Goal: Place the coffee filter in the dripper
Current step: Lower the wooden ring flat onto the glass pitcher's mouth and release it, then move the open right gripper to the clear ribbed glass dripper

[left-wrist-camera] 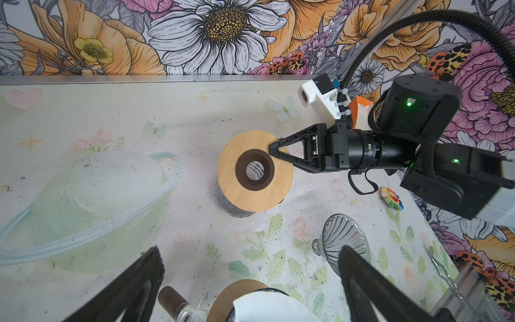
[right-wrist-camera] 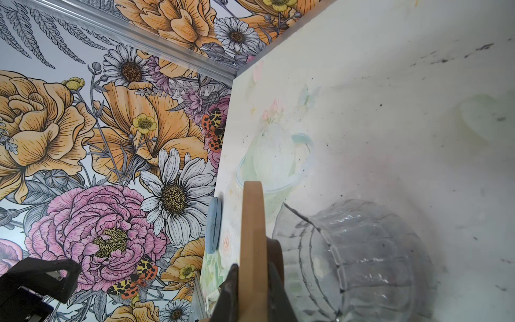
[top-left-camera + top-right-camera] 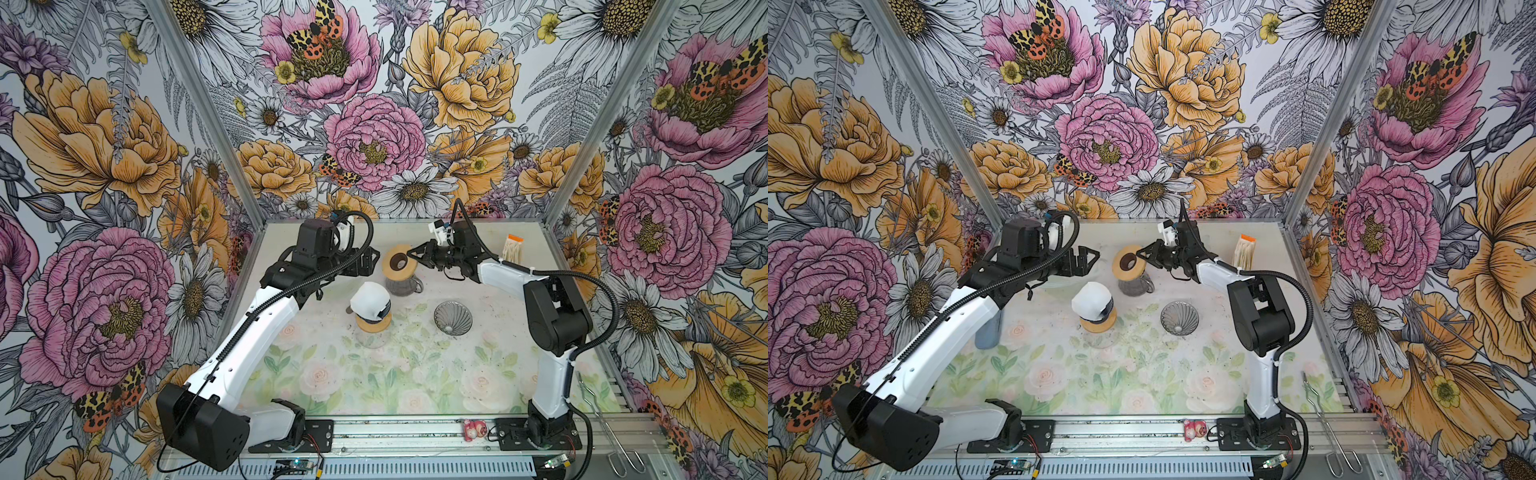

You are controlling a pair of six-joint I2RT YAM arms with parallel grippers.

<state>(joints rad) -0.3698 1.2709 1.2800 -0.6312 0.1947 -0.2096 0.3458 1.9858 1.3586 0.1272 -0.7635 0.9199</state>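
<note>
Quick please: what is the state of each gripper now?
Left gripper: jaws open, holding nothing.
Right gripper: jaws closed on the edge of the round wooden disc with a brown centre ring.

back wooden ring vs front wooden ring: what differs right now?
Grip: the back wooden ring is clamped at its rim by the right gripper. Neither gripper touches the front wooden ring.
Load: the back one is bare, with its dark centre hole open. The front one carries the white filter.
Pose: the back one looks tilted, the front one roughly level.
Shared: both are round discs of light wood.
</note>
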